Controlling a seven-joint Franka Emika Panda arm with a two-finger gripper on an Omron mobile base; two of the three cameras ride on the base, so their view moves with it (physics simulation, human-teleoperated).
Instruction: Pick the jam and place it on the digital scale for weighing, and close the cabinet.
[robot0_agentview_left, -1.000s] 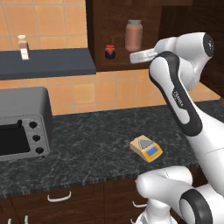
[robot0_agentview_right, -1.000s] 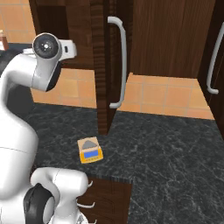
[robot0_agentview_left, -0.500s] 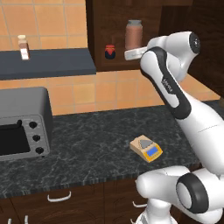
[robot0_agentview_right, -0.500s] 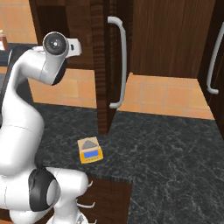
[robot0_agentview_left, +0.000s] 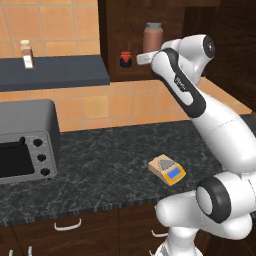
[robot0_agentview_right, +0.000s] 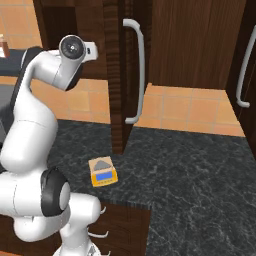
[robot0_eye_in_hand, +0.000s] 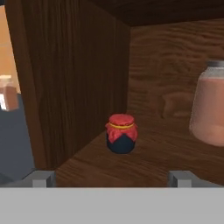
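The jam (robot0_eye_in_hand: 121, 133), a squat dark jar with a red lid, stands on the shelf of the open cabinet (robot0_agentview_left: 112, 30), near its left inner wall. My gripper (robot0_eye_in_hand: 111, 178) is open and level with the jar, a short way in front of it, with nothing between its fingertips (robot0_eye_in_hand: 41, 178). From the left base view the gripper (robot0_agentview_left: 140, 59) reaches toward the jam (robot0_agentview_left: 125, 59) from the right. The digital scale (robot0_agentview_left: 167, 170) lies on the dark counter below, its plate bare. The cabinet door (robot0_agentview_right: 117, 90) stands swung out, edge-on, with its silver handle (robot0_agentview_right: 137, 70).
A taller reddish-brown jar (robot0_eye_in_hand: 210, 105) with a grey lid stands right of the jam. A toaster oven (robot0_agentview_left: 25, 145) sits at the counter's left. A small bottle (robot0_agentview_left: 27, 54) rests on the grey wall shelf (robot0_agentview_left: 55, 72). A second closed cabinet door (robot0_agentview_right: 200, 45) is further right.
The hand has moved left, closer to the jam in the cabinet, and the upper arm has swung with it. The jam, the scale and the door stayed put.
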